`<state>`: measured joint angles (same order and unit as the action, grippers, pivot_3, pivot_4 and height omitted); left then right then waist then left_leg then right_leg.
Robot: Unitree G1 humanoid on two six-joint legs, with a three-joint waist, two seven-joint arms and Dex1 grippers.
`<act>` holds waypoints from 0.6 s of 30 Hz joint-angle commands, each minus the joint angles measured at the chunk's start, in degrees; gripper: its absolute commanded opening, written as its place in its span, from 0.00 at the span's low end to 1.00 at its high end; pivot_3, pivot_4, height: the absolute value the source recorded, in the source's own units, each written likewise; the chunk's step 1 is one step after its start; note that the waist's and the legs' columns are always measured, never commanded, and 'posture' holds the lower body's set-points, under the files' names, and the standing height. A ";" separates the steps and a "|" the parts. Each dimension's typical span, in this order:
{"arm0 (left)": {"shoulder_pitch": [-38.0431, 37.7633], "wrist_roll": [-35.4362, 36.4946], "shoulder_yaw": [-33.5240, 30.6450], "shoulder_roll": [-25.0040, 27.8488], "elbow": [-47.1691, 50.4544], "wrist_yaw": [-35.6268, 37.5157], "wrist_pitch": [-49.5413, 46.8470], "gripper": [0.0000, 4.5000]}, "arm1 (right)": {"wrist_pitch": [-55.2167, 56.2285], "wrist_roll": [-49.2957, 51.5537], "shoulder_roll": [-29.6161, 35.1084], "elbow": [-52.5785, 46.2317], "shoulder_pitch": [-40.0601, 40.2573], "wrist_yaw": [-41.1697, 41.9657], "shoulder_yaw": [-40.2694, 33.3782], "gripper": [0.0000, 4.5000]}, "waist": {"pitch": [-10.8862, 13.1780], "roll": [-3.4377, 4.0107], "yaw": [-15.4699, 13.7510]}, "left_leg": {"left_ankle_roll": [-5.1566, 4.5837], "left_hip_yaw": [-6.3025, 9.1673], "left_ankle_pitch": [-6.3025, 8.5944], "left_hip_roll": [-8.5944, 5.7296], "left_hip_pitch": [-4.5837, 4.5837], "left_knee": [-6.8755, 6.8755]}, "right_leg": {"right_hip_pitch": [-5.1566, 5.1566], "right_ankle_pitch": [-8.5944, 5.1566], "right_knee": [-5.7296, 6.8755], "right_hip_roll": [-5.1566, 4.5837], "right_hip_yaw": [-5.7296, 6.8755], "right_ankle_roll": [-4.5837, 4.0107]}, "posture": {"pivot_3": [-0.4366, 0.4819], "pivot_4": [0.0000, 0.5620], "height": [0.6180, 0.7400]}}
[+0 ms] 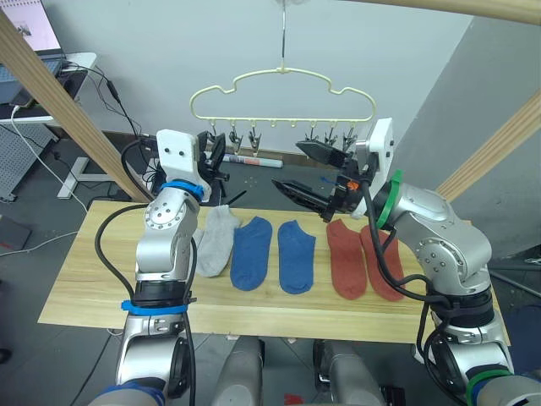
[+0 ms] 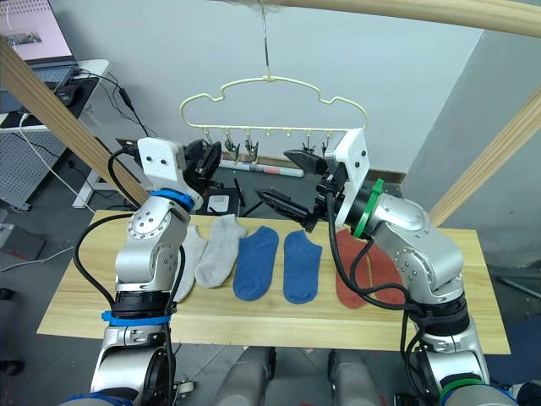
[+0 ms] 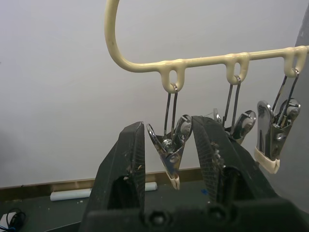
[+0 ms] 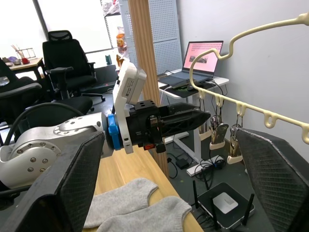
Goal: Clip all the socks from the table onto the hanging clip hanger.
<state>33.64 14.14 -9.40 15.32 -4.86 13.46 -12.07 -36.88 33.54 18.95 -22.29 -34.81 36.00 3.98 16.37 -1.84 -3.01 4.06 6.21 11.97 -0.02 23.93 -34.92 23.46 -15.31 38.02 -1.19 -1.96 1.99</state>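
The pale yellow clip hanger (image 1: 283, 73) hangs from a rail above the table's (image 1: 84, 279) far edge, with a row of metal clips under its bar. My left gripper (image 1: 215, 156) is raised to the leftmost clip (image 3: 171, 153) and stands open, one finger on each side of it. My right gripper (image 1: 307, 172) hovers wide open and empty below the right-hand clips. The socks lie in a row on the table: two grey socks (image 2: 221, 249), two blue socks (image 1: 252, 252) and two rust red socks (image 1: 345, 258).
Thick wooden beams (image 1: 59, 106) slant up on both sides of the table. A desk with a laptop (image 1: 34, 34) stands at the back left. Cables and a small router (image 4: 224, 202) lie on the floor behind the table.
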 commanded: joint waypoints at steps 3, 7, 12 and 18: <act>1.44 -0.50 -0.27 0.55 0.48 0.48 2.16 0.37 | 0.11 2.08 0.07 -3.16 -0.14 -0.14 -1.07 1.00 | 0.00 0.00 0.00 | 0.00 0.00 0.00 0.00 0.00 0.00 | 0.00 0.00 0.00 0.00 0.00 0.00 | 0.66 0.53 1.00; 1.41 -0.20 -0.24 0.44 0.47 0.96 2.48 0.37 | 0.08 2.34 0.26 -3.14 -0.23 -0.41 -1.07 1.00 | 0.00 0.00 0.01 | 0.00 0.00 0.00 0.00 0.00 0.00 | 0.00 0.00 0.00 0.00 0.00 0.00 | 0.66 0.53 1.00; 1.27 0.19 -0.41 0.08 0.53 1.27 2.48 0.24 | 0.03 2.55 0.31 -3.05 -0.29 -0.76 -1.16 1.00 | 0.00 0.00 0.02 | 0.00 0.00 0.00 0.00 0.00 0.00 | 0.00 0.00 0.00 0.00 0.00 0.00 | 0.66 0.53 1.00; 1.20 0.44 -0.65 0.18 0.39 1.34 2.42 0.00 | -0.19 2.88 0.39 -3.15 -0.25 -1.22 -1.27 1.00 | 0.00 0.00 0.06 | 0.00 0.00 0.00 0.00 0.00 0.00 | 0.00 0.00 0.00 0.00 -0.01 0.00 | 0.66 0.53 1.00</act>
<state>34.17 14.26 -9.39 15.41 -5.25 14.65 -10.64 -37.42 35.17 19.10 -22.29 -34.81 34.87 3.80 16.38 -1.84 -2.95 4.06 6.21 11.97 -0.02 23.93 -34.92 23.45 -15.31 38.03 -1.19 -1.97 1.99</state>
